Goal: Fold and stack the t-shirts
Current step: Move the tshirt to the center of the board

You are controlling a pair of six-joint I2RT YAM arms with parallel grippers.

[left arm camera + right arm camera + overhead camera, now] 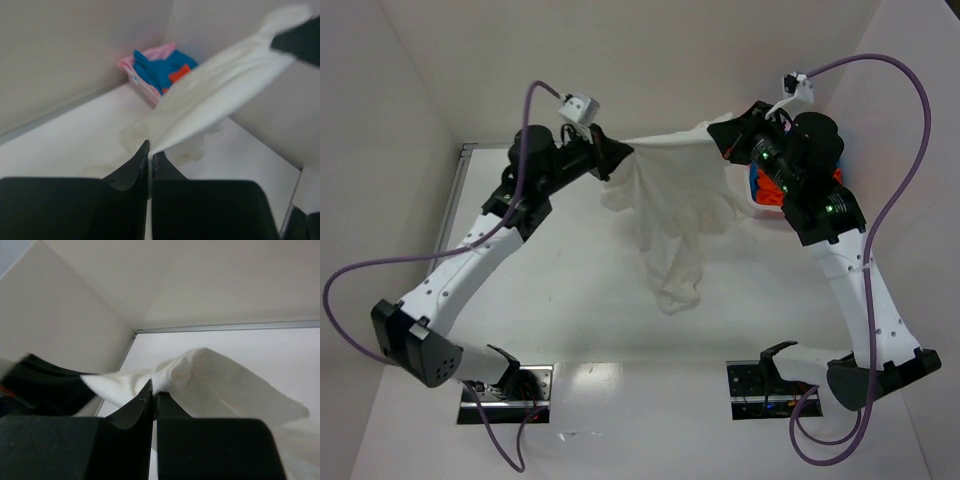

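Seeing the off-white t-shirt (670,195) strung up over the table (560,300) — my left fingers (134,167) and right fingers (136,409) both pinched shut on its top edge, cloth taut between them, rest hanging down.

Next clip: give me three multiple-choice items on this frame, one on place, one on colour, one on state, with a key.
1. Where is the off-white t-shirt? A flat on the table; B in the corner pile; C strung between left gripper and right gripper.
2. Which colour shows in the corner pile? A blue; B green; C black.
3. The left gripper's fingers are: A wide open; B shut on the shirt; C out of view.
Key: C, its edge runs taut from one gripper to the other; A, blue lies with pink and orange-red; B, the fingers meet on the cloth.
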